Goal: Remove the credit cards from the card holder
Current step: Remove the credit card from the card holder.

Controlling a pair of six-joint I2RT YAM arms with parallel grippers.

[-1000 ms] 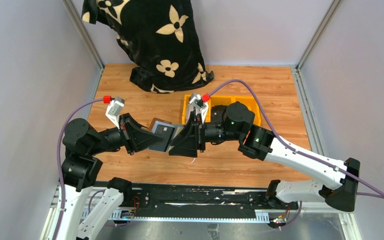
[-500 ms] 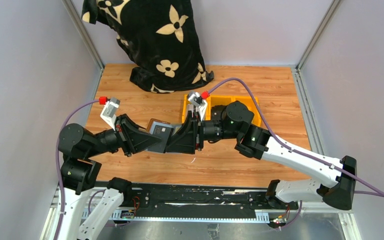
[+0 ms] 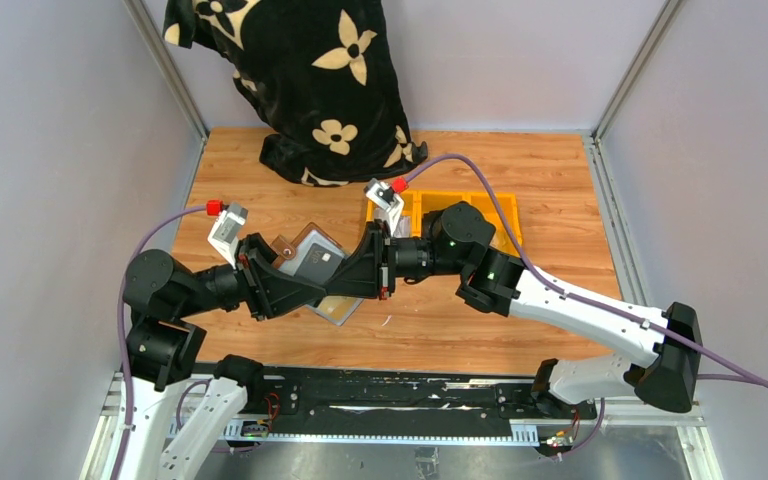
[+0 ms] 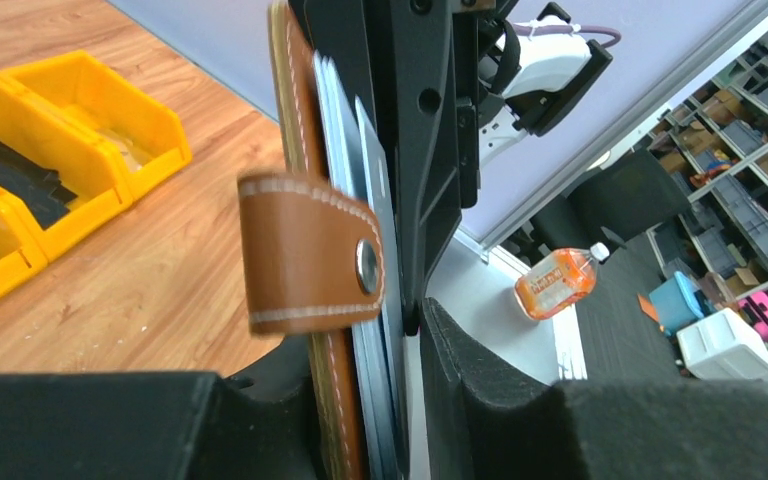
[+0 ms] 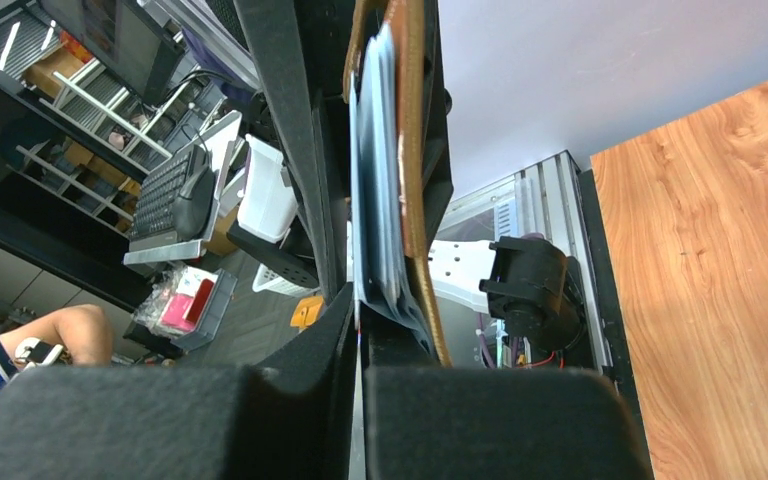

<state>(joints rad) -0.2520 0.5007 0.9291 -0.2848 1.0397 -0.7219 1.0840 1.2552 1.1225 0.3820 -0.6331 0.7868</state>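
Brown leather card holder [image 4: 305, 250] with snap tab, held edge-on above the wooden tabletop [image 3: 440, 325] between both arms. Within the last second the right tool [image 5: 360, 345] has narrowed onto the holder's pale grey sleeves while the left tool [image 4: 360, 370] has slackened to a slight gap; the cards are still in their sleeves.

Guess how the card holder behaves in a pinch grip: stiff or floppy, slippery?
Probably semi-stiff: the card holder stands edge-on without sagging. Its closing tab is unfastened and sticks out, so it likely flaps and could snag. The grey inner leaves look smooth, so they may slip in a grip.
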